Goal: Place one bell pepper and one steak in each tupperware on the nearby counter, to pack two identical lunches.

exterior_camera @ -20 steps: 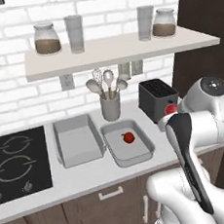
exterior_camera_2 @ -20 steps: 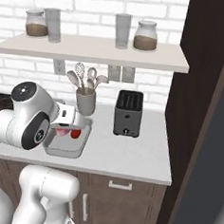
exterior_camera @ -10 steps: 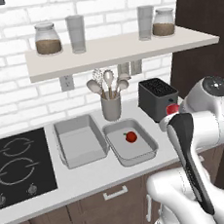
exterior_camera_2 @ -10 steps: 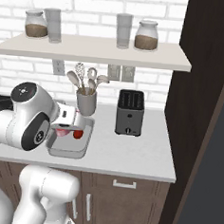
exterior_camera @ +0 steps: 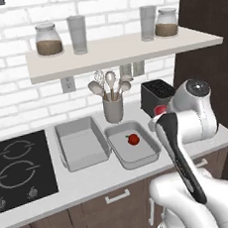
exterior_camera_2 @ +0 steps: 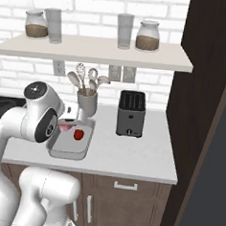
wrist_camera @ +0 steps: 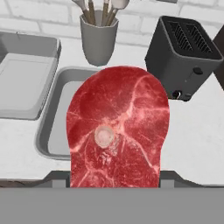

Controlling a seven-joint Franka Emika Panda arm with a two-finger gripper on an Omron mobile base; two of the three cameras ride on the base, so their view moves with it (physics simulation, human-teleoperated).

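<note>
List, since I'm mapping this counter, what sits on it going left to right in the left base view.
Stovetop → empty tupperware → utensil holder → tupperware with bell pepper → toaster.

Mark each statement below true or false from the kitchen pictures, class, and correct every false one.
1. The tupperware nearer the toaster holds one bell pepper. True.
2. The tupperware beside the stovetop already contains a steak. False: it holds nothing yet.
3. The gripper holds a steak above the counter. True.
4. The toaster stands on the shelf. False: it stands on the counter, below the shelf.
5. A cup of utensils stands behind the two tupperware containers, against the brick wall. True.
6. The shelf carries only two jars. False: it carries two jars and two glasses.
</note>
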